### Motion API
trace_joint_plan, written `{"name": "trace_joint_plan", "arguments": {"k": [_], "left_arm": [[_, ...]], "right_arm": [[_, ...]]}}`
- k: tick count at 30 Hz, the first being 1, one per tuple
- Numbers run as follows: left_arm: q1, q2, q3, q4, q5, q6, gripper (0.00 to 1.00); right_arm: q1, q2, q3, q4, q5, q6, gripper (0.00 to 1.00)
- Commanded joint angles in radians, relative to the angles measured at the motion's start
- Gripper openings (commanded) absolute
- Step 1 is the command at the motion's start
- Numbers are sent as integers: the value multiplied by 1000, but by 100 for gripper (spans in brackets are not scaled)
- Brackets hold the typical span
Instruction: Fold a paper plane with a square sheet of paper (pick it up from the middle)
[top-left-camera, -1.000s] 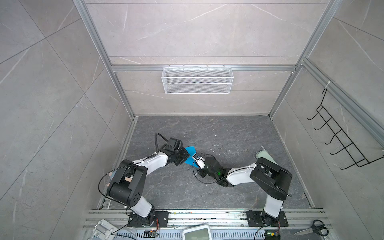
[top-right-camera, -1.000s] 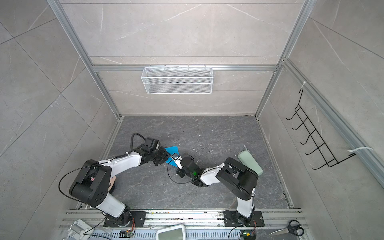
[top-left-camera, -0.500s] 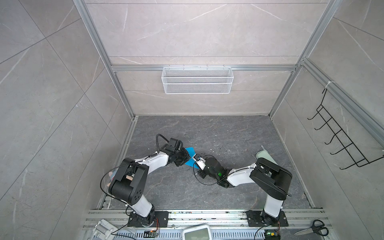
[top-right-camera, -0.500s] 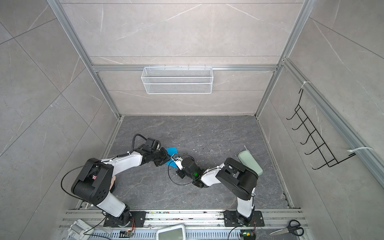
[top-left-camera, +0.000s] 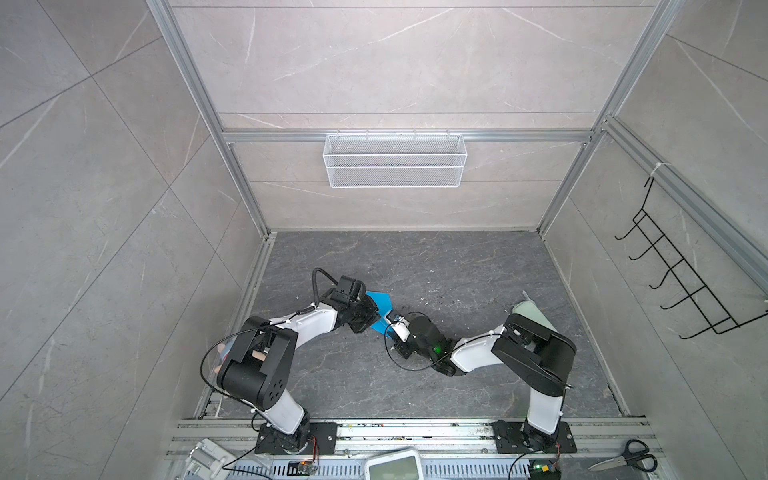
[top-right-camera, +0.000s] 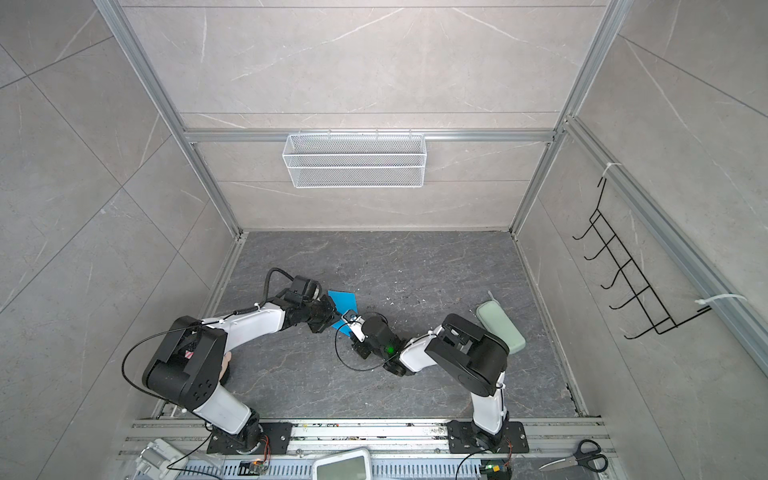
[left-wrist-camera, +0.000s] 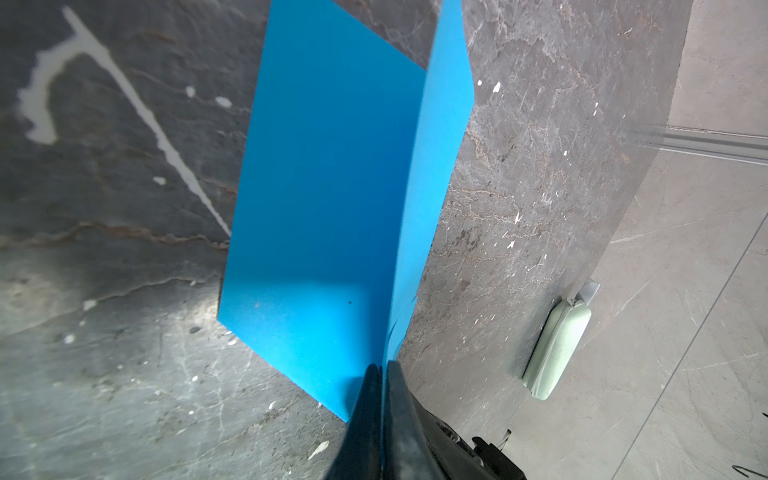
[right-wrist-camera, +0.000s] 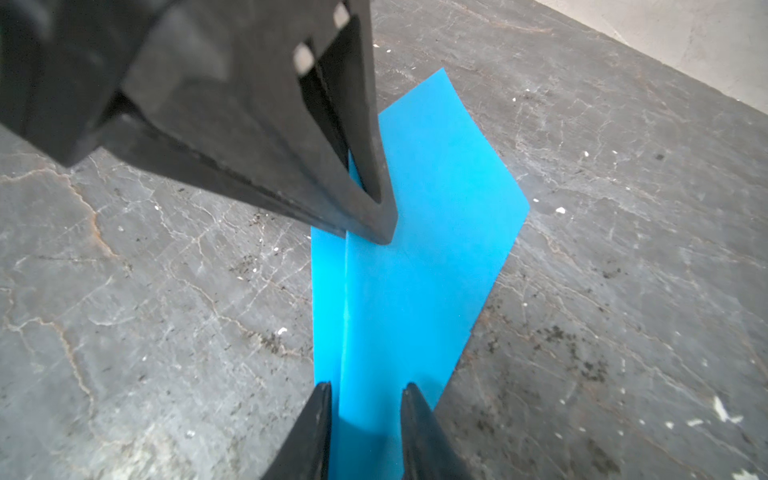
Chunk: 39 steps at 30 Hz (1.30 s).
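The bright blue sheet of paper (top-left-camera: 380, 300) (top-right-camera: 343, 299) lies mid-floor, folded with a raised centre crease (left-wrist-camera: 332, 187) (right-wrist-camera: 424, 270). My left gripper (left-wrist-camera: 383, 368) (top-left-camera: 375, 318) (top-right-camera: 333, 317) is shut on the crease at the paper's near edge; in the right wrist view it (right-wrist-camera: 374, 224) pinches the upright flap. My right gripper (right-wrist-camera: 365, 388) (top-left-camera: 389, 322) (top-right-camera: 348, 318) faces it from the other side. It is open, its fingertips (right-wrist-camera: 409, 395) straddle the crease with a gap on both sides, and it grips nothing.
A pale green pouch (top-left-camera: 534, 322) (top-right-camera: 500, 328) (left-wrist-camera: 557, 349) lies on the floor by the right arm. A white wire basket (top-left-camera: 395, 160) hangs on the back wall and a black hook rack (top-left-camera: 681, 286) on the right wall. Scissors (top-left-camera: 623, 459) lie at the front rail.
My left gripper has closed onto the paper's crease. My right gripper, shut a second ago, has opened and let go of the paper.
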Motion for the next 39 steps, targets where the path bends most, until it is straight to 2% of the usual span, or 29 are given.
{"name": "trace_joint_plan", "arguments": {"k": [1, 10, 17, 19, 26, 29, 33, 39], "left_arm": [[1, -15, 11, 3, 24, -18, 6], [2, -12, 11, 11, 28, -29, 6], [3, -17, 10, 8, 27, -35, 7], [6, -29, 10, 0, 19, -34, 10], [93, -143, -32, -75, -21, 4, 42], [130, -234, -82, -94, -57, 16, 51], [131, -343, -166, -74, -88, 26, 53], [95, -403, -297, 39, -62, -16, 48]], "right_arm": [[5, 23, 33, 5, -15, 20, 31], [5, 63, 79, -14, -21, 35, 26], [6, 64, 74, -13, -18, 45, 11], [4, 64, 66, -7, -17, 51, 9], [-15, 28, 20, 20, -51, 87, 7], [-41, 10, -5, 44, -103, 118, 6], [-92, 14, -15, 70, -219, 165, 5], [-141, 21, -29, 119, -325, 230, 3]]}}
